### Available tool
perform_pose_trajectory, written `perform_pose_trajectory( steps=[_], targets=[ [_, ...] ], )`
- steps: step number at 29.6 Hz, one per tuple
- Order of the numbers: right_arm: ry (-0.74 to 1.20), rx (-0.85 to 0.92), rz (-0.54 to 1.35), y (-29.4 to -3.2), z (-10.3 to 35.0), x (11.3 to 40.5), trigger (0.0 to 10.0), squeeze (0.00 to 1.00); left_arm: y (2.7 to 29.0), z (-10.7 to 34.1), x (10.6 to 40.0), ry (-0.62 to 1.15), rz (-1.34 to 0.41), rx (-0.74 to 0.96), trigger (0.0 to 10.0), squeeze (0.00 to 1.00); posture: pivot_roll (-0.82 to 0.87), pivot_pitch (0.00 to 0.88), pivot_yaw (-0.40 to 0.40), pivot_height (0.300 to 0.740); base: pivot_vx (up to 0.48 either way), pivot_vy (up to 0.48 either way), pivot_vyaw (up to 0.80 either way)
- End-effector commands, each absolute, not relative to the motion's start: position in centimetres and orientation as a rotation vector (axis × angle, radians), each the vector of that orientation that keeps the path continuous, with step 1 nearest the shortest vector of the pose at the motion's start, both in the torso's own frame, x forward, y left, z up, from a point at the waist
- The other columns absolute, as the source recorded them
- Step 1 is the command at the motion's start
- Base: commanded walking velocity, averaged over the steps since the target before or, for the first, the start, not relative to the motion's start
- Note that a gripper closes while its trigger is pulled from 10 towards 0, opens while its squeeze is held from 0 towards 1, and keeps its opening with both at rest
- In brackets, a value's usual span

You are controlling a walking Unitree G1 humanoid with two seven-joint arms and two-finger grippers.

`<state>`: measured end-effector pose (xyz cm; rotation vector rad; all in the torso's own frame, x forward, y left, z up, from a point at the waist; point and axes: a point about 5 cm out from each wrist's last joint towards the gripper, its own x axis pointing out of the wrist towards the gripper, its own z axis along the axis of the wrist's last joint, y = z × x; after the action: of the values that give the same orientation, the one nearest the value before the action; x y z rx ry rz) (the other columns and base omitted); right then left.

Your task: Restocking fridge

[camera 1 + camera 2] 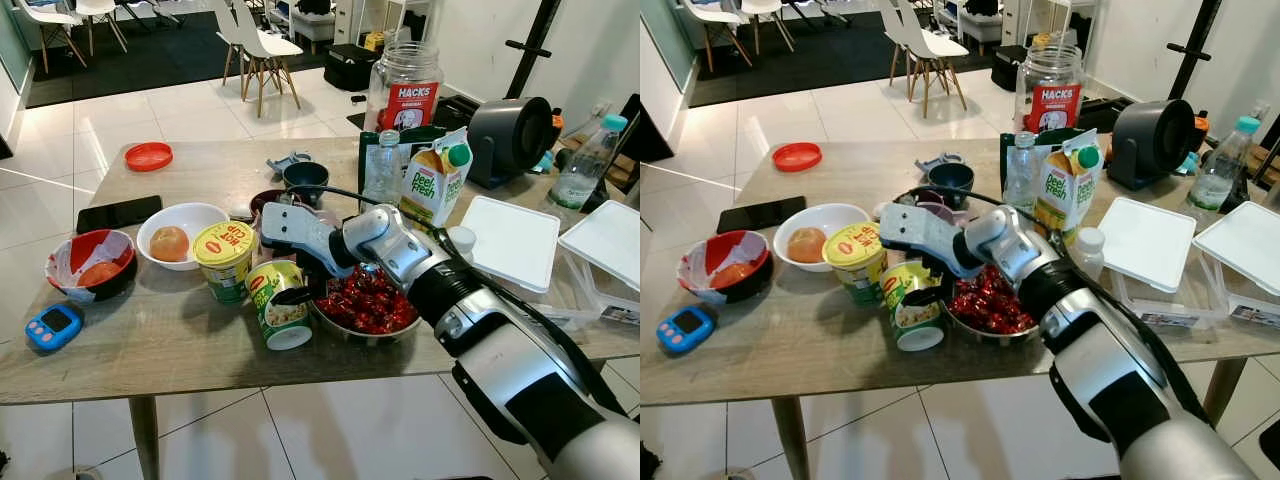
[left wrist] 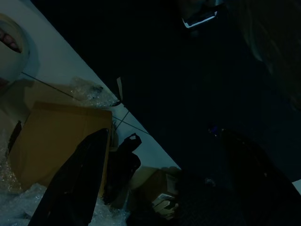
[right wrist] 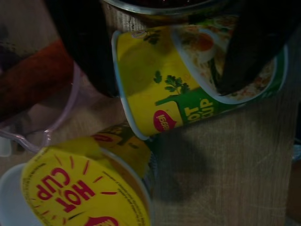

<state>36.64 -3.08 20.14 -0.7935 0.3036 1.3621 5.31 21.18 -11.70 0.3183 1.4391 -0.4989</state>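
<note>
noodle cup lying tipped on its side on the wooden table, just beside the steel bowl of red-wrapped sweets. its long axis points toward the robot, base nearest. right gripper sits on top of it, black fingers apart, straddling the cup's side. an upright hot cup stands just behind. left arm hangs idle.

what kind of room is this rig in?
Probably a home dining or living area, not a lab: a wooden table cluttered with food such as a yellow-lidded noodle cup and a steel bowl of red-wrapped sweets, white tiled floor, and white dining chairs behind.
</note>
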Motion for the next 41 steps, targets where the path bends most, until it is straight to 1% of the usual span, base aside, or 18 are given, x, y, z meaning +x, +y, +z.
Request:
perform_pose_trajectory(
  steps=[1,2,16,23,30,31,32,33,34,35,36,41],
  targets=[
    [0.345,-0.815,1.364,-3.3,19.6,36.7,0.0,0.0,21.4,-11.7,5.0,1.447,-0.502,0.329,10.0,0.0,-0.04,0.053,-0.036,0.74,0.0,0.0,0.0],
    [0.345,-0.822,1.361,-3.3,19.6,36.7,10.0,0.0,21.3,-11.7,5.0,1.445,-0.502,0.328,10.0,0.0,-0.05,0.058,-0.036,0.74,0.0,0.0,0.0],
    [0.354,-0.88,1.352,-3.6,19.7,36.9,10.0,0.0,21.2,-11.7,5.3,1.436,-0.501,0.321,10.0,0.0,-0.04,0.061,-0.039,0.74,0.0,0.0,0.0],
    [0.316,-0.847,1.37,-2.9,20.6,36.8,10.0,0.0,21.1,-11.7,5.4,1.433,-0.503,0.321,10.0,0.0,-0.05,0.063,-0.038,0.74,0.0,0.0,0.0],
    [0.336,-0.866,1.384,-2.9,20.4,36.8,10.0,0.0,21.1,-11.7,5.5,1.428,-0.503,0.321,10.0,0.0,-0.05,0.063,-0.04,0.74,0.0,0.0,0.0],
    [0.338,-0.866,1.386,-2.9,20.4,36.8,3.6,0.0,21.1,-11.7,5.5,1.428,-0.503,0.321,10.0,0.0,-0.05,0.063,-0.04,0.74,0.0,0.0,0.0],
    [0.338,-0.866,1.386,-2.9,20.4,36.8,3.6,0.0,21.1,-11.7,5.5,1.428,-0.503,0.321,10.0,0.0,-0.05,0.063,-0.04,0.74,0.0,0.0,0.0],
    [0.338,-0.867,1.387,-2.9,20.3,36.8,0.0,0.0,21.0,-11.7,5.5,1.428,-0.503,0.32,10.0,0.0,-0.05,0.063,-0.04,0.74,0.0,0.0,0.0],
    [0.333,-0.868,1.384,-2.9,20.4,36.8,0.0,0.0,21.0,-11.7,5.5,1.428,-0.504,0.32,10.0,0.0,-0.05,0.063,-0.039,0.74,0.0,0.0,0.0],
    [0.328,-0.868,1.381,-2.8,20.4,36.8,4.6,0.0,21.0,-11.7,5.6,1.427,-0.505,0.32,10.0,0.0,-0.05,0.063,-0.039,0.74,0.0,0.0,0.0],
    [0.327,-0.867,1.383,-2.8,20.4,36.8,10.0,0.0,21.0,-11.7,5.6,1.427,-0.505,0.32,10.0,0.0,-0.05,0.062,-0.039,0.74,0.0,0.0,0.0],
    [0.327,-0.865,1.388,-2.7,20.5,36.8,10.0,0.0,21.0,-11.7,5.6,1.426,-0.507,0.319,10.0,0.0,-0.05,0.064,-0.039,0.74,0.0,0.0,0.0]
  ],
)
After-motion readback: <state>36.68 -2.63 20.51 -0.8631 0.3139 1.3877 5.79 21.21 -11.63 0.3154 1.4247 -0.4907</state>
